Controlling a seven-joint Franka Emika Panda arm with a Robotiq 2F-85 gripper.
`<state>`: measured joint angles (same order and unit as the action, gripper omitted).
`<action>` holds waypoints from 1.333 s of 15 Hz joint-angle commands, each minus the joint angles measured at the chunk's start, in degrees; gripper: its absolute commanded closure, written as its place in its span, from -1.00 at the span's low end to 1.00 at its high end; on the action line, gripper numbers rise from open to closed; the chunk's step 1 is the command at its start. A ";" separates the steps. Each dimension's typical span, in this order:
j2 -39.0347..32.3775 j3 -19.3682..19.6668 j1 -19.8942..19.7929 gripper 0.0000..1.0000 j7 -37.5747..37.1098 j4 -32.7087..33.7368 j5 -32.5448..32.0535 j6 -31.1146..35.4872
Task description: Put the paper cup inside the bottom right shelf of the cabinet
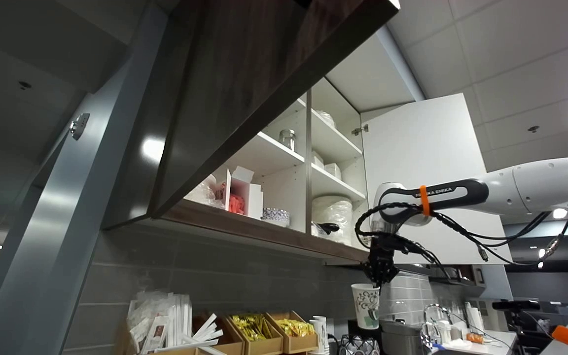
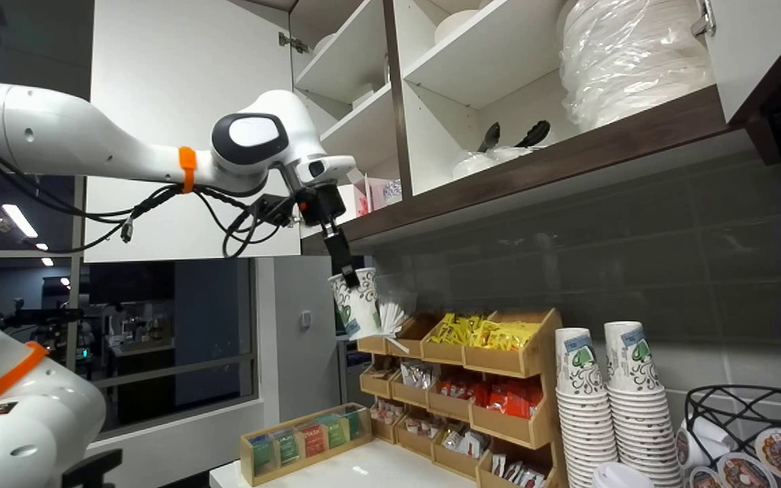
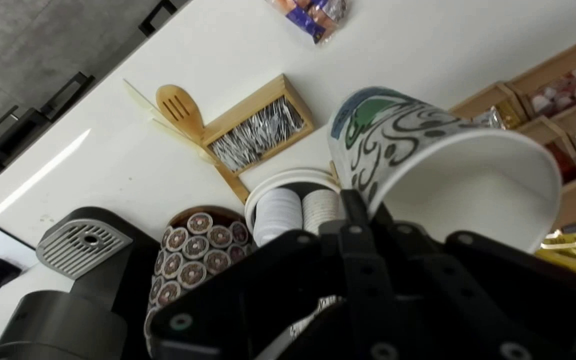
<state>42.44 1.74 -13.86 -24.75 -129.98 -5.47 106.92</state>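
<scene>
The paper cup, white with a swirl print, hangs upright with its mouth up below the cabinet, in both exterior views (image 1: 366,306) (image 2: 356,306). In the wrist view the cup (image 3: 388,130) shows its open mouth. My gripper (image 1: 378,282) (image 2: 350,276) (image 3: 372,207) points down and is shut on the cup's rim, one finger inside, one outside. The cabinet (image 1: 264,226) (image 2: 458,188) is open, above the cup. Its bottom right shelf (image 1: 358,217) (image 2: 521,95) holds plastic-wrapped plates (image 1: 332,217) (image 2: 634,61) and black-tipped utensils (image 2: 533,134); its floor is mostly hidden.
Open cabinet doors stand at both sides (image 1: 427,177) (image 2: 190,135). Below are a wooden packet organizer (image 2: 539,379), stacked paper cups (image 2: 587,420) and a wire basket (image 2: 736,393). A coffee machine (image 3: 83,280) shows in the wrist view. The cabinet's dark front edge overhangs the counter.
</scene>
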 commanded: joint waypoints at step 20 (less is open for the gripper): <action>-17.86 7.42 -2.26 0.98 -6.53 40.84 9.18 -1.12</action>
<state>27.29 8.08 -16.23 -30.08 -94.66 1.67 106.95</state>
